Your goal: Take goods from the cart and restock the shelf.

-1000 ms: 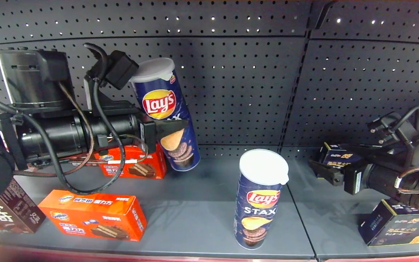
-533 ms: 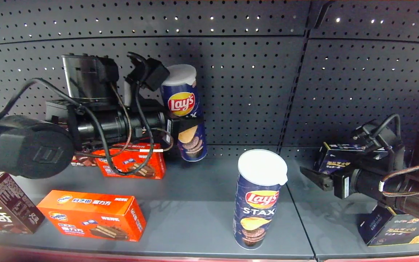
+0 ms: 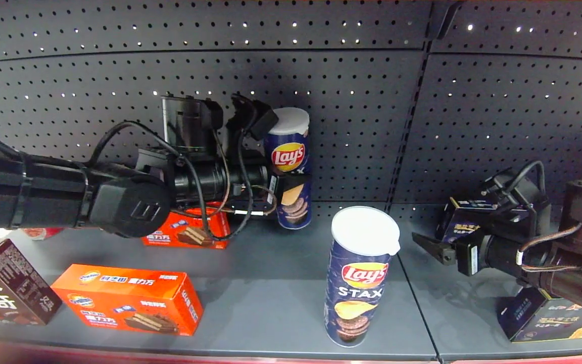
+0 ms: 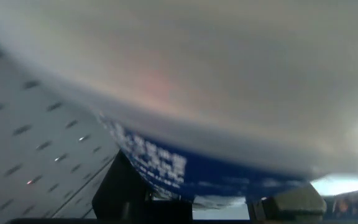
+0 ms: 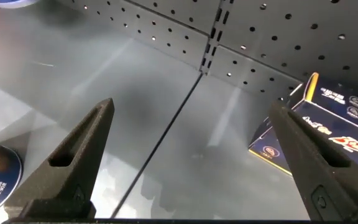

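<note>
**Shelf stock: one chip can in the jaws, one standing free**

Item 1: held chip can. A dark blue tube with a white lid, close to upright. It is at the rear of the shelf, just in front of the pegboard panel. Whether its base touches the deck cannot be told.

Item 2: left gripper. It comes in from the left side, with its jaws pinching the held chip can around its middle, below the logo. In the left wrist view the can's white lid sits right up against the lens.

Item 3: second chip can. Same type, upright near the front edge of the shelf, with no jaws on it. It stands forward and to the right of item 1, apart from it.

Item 4: right gripper. It is low over the right part of the shelf and points left. The jaws are spread wide with nothing between them. It is near the second chip can without touching it.

Item 5: front orange box. Lying flat near the front edge, on the left.

Item 6: rear orange box. Lying flat farther back, partly hidden behind the left arm.

Item 7: brown box. At the far left front, just beside the front orange box.

Item 8: rear dark blue box. At the back on the right, behind the right gripper.

Item 9: front dark blue box. At the front right, partly under the right arm.
</note>
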### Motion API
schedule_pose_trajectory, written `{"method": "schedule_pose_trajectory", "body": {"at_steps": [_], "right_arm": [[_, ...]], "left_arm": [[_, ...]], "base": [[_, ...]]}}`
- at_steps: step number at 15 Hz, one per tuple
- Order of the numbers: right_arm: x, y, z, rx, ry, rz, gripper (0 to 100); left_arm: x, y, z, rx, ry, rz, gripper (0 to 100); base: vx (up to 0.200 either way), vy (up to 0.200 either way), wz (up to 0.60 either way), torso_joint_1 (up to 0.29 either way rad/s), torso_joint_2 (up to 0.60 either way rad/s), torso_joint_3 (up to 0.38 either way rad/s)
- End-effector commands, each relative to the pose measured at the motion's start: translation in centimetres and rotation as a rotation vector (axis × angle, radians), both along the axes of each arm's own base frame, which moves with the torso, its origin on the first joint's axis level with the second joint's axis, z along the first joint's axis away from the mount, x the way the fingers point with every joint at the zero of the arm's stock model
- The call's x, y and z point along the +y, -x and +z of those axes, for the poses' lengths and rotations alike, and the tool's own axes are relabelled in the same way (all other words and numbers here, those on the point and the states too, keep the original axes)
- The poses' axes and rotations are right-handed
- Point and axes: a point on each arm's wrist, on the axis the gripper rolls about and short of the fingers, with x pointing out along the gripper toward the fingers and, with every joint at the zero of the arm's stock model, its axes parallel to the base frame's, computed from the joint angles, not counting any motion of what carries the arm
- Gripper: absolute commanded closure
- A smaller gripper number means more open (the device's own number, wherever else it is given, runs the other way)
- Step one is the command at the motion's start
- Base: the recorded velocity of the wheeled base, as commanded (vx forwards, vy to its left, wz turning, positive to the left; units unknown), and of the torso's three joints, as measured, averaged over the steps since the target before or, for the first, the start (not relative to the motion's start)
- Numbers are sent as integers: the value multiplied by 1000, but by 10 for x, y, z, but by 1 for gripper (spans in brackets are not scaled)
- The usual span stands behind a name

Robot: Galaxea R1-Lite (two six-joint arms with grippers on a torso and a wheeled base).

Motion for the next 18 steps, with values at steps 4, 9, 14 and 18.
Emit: {"method": "schedule_pose_trajectory", "body": {"at_steps": [4,9,14,18], "right_arm": [[1,-3,-1,-2,0,1,0],[2,-6,-3,-1,-2,2,0],[3,-8,-5,5,0,3,0],[5,-13,-6,3,-1,3,0]], "left_arm": [[-23,-9,-21,35,-17,-41,100],[-33,-14,-31,50,-27,-56,100],[-38,-17,-40,65,-35,-62,100],[-43,-22,-46,70,-37,-68,100]], "base": [[0,0,0,0,0,0],[0,0,0,0,0,0],[0,0,0,0,0,0],[0,0,0,0,0,0]]}}
